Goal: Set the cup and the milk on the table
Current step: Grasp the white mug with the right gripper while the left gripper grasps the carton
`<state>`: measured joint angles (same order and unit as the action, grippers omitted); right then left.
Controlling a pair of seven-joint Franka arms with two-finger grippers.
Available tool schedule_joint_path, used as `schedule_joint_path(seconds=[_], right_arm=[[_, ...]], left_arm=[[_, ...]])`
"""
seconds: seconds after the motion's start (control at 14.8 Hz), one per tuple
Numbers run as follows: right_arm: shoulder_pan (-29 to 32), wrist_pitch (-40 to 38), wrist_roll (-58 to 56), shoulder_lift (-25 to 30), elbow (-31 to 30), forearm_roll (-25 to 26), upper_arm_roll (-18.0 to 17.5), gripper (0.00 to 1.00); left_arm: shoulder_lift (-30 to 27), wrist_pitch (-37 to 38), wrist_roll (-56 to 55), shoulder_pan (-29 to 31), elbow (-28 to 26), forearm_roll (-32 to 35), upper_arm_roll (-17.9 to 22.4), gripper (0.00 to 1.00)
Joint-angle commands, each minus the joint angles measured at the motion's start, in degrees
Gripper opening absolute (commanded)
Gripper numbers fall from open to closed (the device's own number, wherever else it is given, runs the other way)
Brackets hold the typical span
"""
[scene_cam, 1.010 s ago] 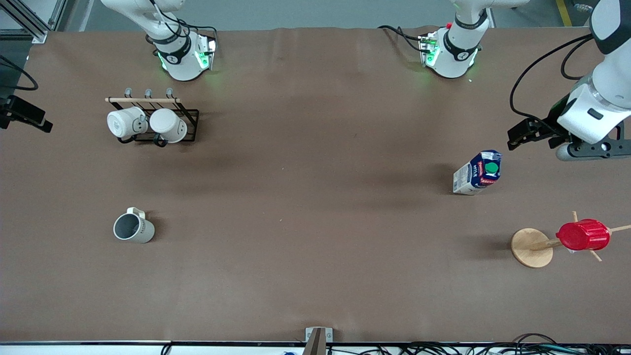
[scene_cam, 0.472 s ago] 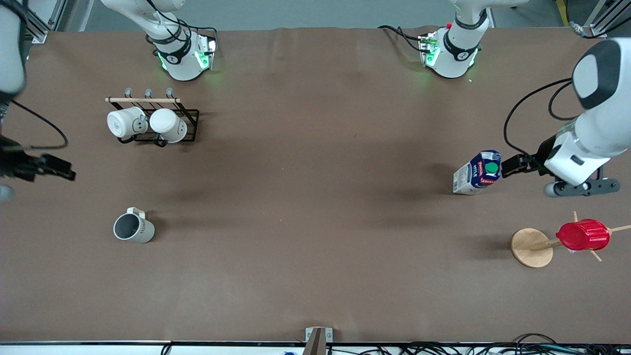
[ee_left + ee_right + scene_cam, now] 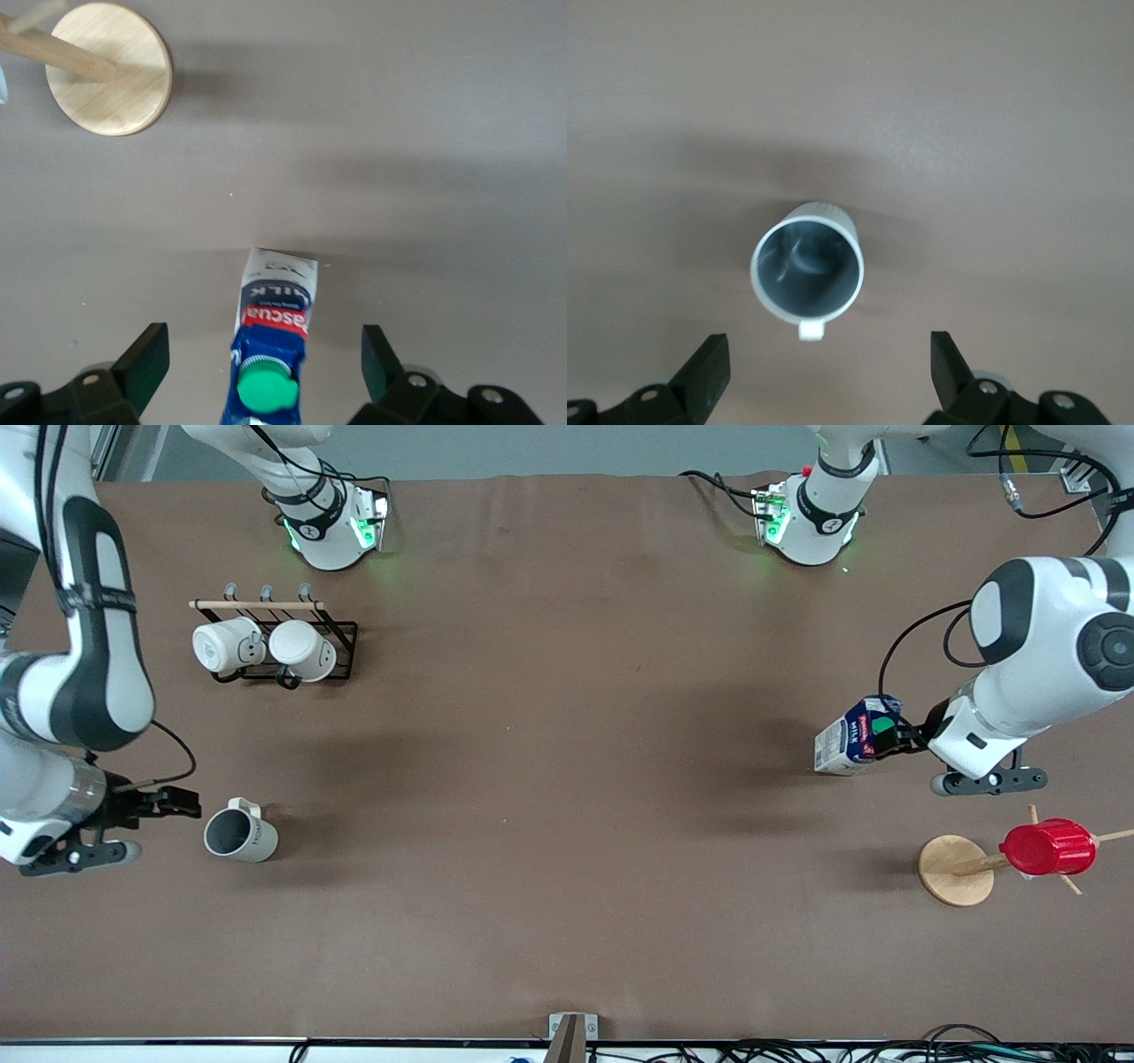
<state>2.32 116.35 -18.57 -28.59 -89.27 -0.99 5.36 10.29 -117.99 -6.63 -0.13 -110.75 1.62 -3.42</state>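
Observation:
The cream-white cup (image 3: 240, 835) stands upright on the brown table (image 3: 567, 779) toward the right arm's end. My right gripper (image 3: 180, 803) is open, high above the table near the cup; in the right wrist view the cup (image 3: 807, 270) lies just ahead of the gripper (image 3: 827, 363), not between its fingers. The blue and white milk (image 3: 855, 735) stands toward the left arm's end. My left gripper (image 3: 893, 732) is open above the carton; in the left wrist view the milk (image 3: 273, 305) with its green cap (image 3: 267, 390) appears between the spread fingers (image 3: 144, 361), untouched.
A black rack (image 3: 341, 657) with two whiter mugs stands near the right arm's base. A wooden stand (image 3: 955, 870) holding a red ribbed cup (image 3: 1048, 847) is nearer the front camera than the milk; its base shows in the left wrist view (image 3: 108, 80).
My left gripper has come down toward the milk, but its fingers are still above the carton. My right arm has swung into view and brought its gripper near the cup.

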Motion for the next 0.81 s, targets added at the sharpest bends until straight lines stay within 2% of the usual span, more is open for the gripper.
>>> schedule_joint_path(seconds=[0.0,0.34,0.61,0.67,0.74], right_arm=[[0.8,6.8,-2.9,0.5,-5.5,0.6,-0.4,1.0],[1.3,15.4,-3.0,-5.2,-6.0,0.6,-0.4,1.0],[1.1,18.6,-3.0,-7.3,-7.3,0.5,-0.4,0.99],[1.0,19.8,-3.0,-7.3,-8.4,0.2,-0.4,0.93],[0.9,20.7,-3.0,-7.3,-9.1,0.2,-0.4,0.8]], left_arm=[[0.2,-3.0,0.9,0.2,-3.3,1.2,0.0,0.96],[0.3,-2.3,1.4,0.0,-4.8,1.2,-0.4,0.96],[0.1,-2.3,2.1,-0.1,-7.1,1.2,-0.5,0.96],[0.0,-2.3,2.5,-0.1,-7.8,1.2,-0.5,0.96],[-0.1,-2.3,3.0,0.0,-8.3,1.2,-0.5,0.96]])
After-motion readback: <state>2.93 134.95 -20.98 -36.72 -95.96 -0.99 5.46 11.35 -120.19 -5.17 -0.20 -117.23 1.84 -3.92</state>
